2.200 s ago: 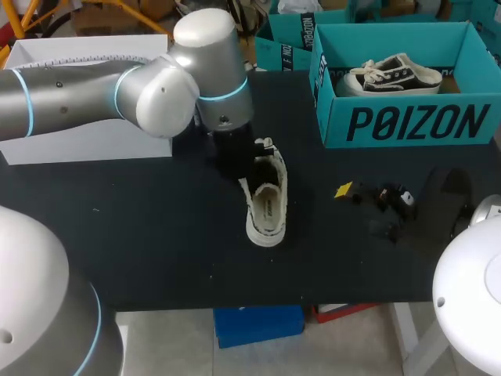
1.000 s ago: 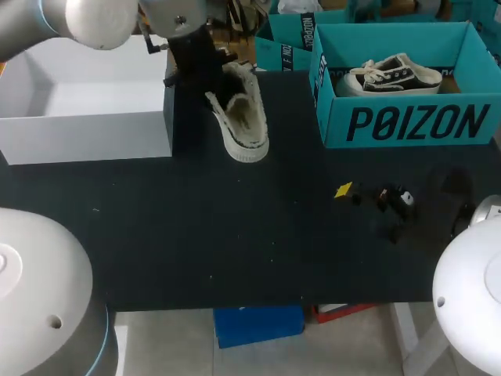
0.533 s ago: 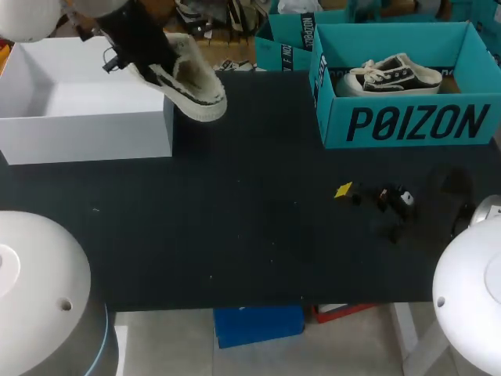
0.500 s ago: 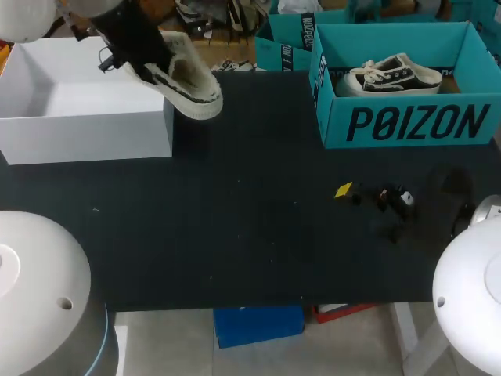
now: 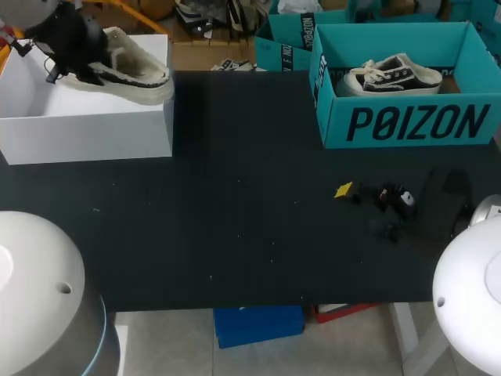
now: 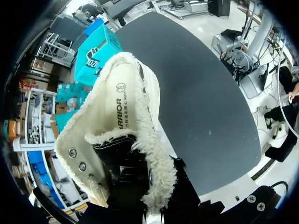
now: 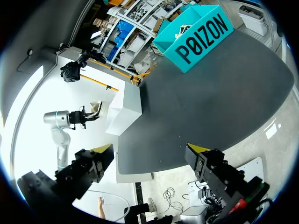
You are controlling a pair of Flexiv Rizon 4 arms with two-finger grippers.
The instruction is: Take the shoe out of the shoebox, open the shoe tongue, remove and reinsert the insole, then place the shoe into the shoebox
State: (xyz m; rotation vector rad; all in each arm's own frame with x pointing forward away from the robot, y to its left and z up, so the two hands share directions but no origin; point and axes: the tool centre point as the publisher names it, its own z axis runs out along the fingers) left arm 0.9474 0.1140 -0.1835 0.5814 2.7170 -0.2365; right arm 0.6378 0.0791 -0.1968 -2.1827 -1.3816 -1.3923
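- The left arm (image 5: pixel 66 39) had its jaws clamped on the fleecy rim of the shoe (image 5: pixel 129 72) beside its black tongue, holding it in the air above the right end of the white shoebox (image 5: pixel 86 129) at the far left corner of the counter (image 5: pixel 250 235).
- The shoe's long axis ran roughly along the box's length, its free end out over the right wall and its sole lowermost. It probably needed to go left and down.
- The shoe looked soft, with a cream upper, fluffy lining, thick pale sole and a flat insole (image 6: pixel 122 100) inside. The box was stiff and open-topped.
- The right arm (image 5: pixel 470 290) had its jaws wide apart and empty by the counter's right edge, so the left arm was nearer.
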